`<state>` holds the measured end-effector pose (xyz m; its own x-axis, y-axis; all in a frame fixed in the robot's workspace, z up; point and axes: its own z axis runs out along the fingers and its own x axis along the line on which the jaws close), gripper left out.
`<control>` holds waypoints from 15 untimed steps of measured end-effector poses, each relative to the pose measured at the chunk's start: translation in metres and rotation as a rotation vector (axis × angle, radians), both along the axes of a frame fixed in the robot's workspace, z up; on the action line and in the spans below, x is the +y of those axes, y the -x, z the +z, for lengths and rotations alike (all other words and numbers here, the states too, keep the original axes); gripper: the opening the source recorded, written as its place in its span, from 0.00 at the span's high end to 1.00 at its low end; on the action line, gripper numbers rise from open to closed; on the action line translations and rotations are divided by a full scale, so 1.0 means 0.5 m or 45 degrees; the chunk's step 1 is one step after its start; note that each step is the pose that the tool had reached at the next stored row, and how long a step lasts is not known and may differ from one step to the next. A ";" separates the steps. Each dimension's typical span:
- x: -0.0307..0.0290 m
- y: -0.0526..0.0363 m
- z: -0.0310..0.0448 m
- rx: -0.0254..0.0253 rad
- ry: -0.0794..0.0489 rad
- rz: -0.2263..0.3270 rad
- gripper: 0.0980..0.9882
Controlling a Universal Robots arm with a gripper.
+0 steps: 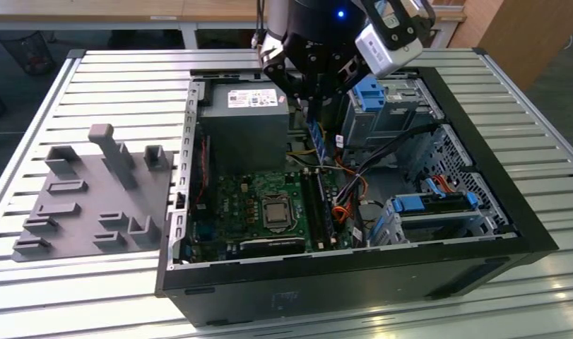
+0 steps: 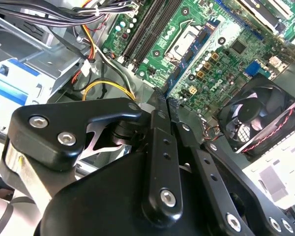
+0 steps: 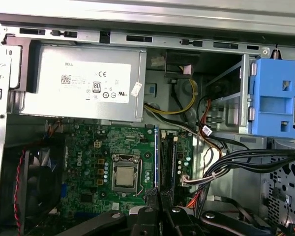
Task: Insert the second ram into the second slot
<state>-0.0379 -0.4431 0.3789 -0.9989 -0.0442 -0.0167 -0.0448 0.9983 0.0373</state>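
Slatted metal table [image 1: 107, 78], open case [image 1: 362, 272]; gripper [image 3: 159, 201] pinching second ram [image 3: 156, 157].

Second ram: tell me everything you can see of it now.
The second ram is a thin, long blue-green circuit board, seen edge-on in the first wrist view. The gripper is shut on its upper end, clamping its two flat faces. It hangs edge-down above the motherboard, close by the dark memory slots; whether it touches a slot cannot be told.
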 end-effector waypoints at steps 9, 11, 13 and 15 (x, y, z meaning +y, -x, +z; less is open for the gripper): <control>0.000 0.000 -0.005 0.0001 0.000 -0.020 0.96; 0.000 0.000 -0.006 0.0000 0.000 -0.038 0.96; 0.000 0.000 -0.006 0.0001 0.001 -0.058 0.96; 0.000 0.000 -0.007 0.0001 0.001 -0.083 0.96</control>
